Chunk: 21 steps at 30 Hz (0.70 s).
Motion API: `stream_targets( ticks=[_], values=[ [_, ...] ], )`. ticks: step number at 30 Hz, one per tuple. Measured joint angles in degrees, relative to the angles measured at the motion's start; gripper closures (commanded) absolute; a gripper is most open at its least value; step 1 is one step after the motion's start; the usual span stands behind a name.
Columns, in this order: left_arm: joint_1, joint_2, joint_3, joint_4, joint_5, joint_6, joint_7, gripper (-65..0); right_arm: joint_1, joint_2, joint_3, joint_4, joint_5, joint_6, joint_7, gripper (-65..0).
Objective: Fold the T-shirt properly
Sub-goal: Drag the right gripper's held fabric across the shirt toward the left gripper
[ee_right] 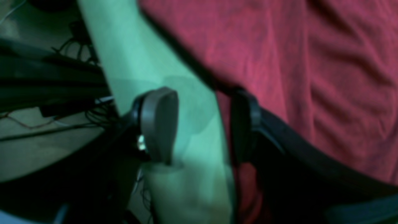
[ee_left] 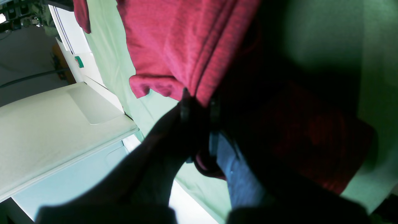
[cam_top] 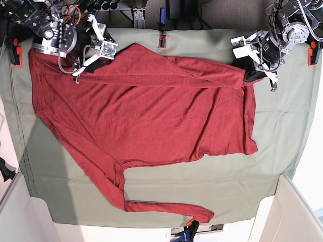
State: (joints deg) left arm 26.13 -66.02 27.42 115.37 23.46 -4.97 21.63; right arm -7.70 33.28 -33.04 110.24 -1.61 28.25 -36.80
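Observation:
The brick-red T-shirt (cam_top: 151, 111) lies spread on the sage-green table cloth (cam_top: 282, 126), with one long sleeve (cam_top: 166, 209) trailing to the front edge. Its top part is folded over in a long crease. My left gripper (cam_top: 251, 75) is at the shirt's far right corner. In the left wrist view the left gripper (ee_left: 199, 105) is shut on a bunch of the shirt (ee_left: 174, 43), which hangs from it. My right gripper (cam_top: 83, 68) is at the shirt's far left. In the right wrist view the right gripper (ee_right: 202, 127) is open, with green cloth (ee_right: 133, 56) between the fingers and the shirt's edge (ee_right: 311, 62) at one finger (ee_right: 244, 121).
Clamps hold the cloth at the back edge (cam_top: 162, 30), at both sides (cam_top: 15, 53) (cam_top: 311, 53) and at the front (cam_top: 189, 234). A white bin wall (cam_top: 292, 212) stands at the front right corner and also shows in the left wrist view (ee_left: 46, 130).

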Motion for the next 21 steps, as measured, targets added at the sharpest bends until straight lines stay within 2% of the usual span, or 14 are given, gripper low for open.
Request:
stream_targets(
  ticks=[5, 8, 9, 11, 15, 21],
  values=[
    [0.00, 0.00, 0.00, 0.00, 0.00, 0.00, 0.00, 0.0, 1.05, -2.91, -1.11, -1.99, -0.83, -0.07, 0.61, -31.4],
    [0.02, 0.00, 0.00, 0.00, -0.02, 0.00, 0.02, 0.0, 1.05, -4.15, -1.11, -2.54, -1.03, -1.36, 0.79, -30.4],
    [0.00, 0.00, 0.00, 0.00, -0.02, 0.00, 0.00, 0.0, 1.05, -4.59, -1.11, -2.58, -1.49, -2.14, 0.76, -27.5],
    [0.00, 0.00, 0.00, 0.00, 0.00, 0.02, 0.00, 0.0, 1.01, -5.60, -1.14, -2.64, -2.78, -3.54, 0.74, -17.3],
    [0.00, 0.00, 0.00, 0.00, 0.00, 0.00, 0.02, 0.0, 1.03, -7.13, -1.29, -2.91, -4.50, -3.89, 0.33, 0.0],
    [0.00, 0.00, 0.00, 0.00, 0.00, 0.00, 0.00, 0.0, 2.47, -7.69, -0.70, -3.04, -5.79, -4.11, 0.00, 0.0]
  ],
)
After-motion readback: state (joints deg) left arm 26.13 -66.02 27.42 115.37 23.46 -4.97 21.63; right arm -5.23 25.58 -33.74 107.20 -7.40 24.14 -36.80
